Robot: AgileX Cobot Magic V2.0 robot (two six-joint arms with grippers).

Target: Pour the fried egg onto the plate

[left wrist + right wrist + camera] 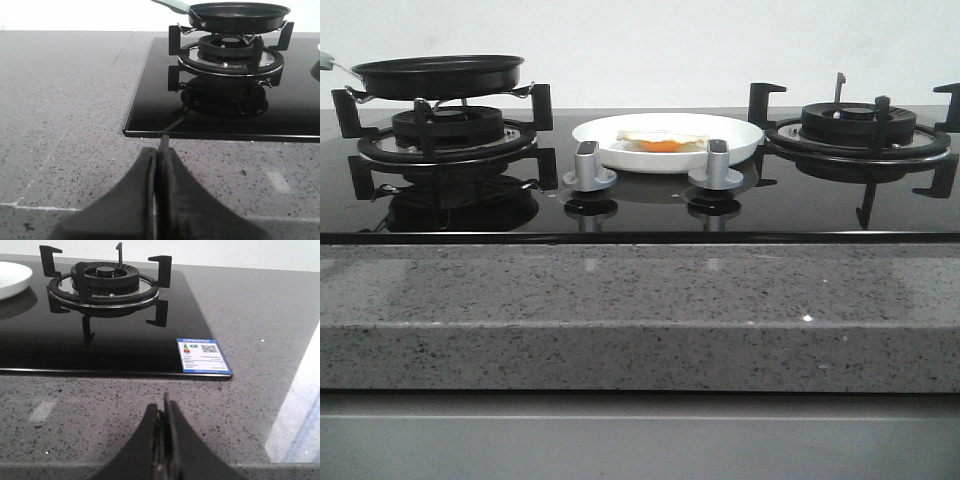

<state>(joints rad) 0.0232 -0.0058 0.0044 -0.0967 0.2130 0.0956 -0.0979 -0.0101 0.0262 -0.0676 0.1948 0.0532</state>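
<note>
The creamy white fried egg with its orange yolk [661,141] lies on the glossy round white plate [740,140] between the burners, so the pour looks done, with both pincers, left [158,165] and right [164,412], closed empty above the speckled grey bench [640,310].

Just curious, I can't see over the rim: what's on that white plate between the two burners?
A fried egg lies on the plate, orange yolk showing. The near rim and two knobs hide its front edge.
</note>
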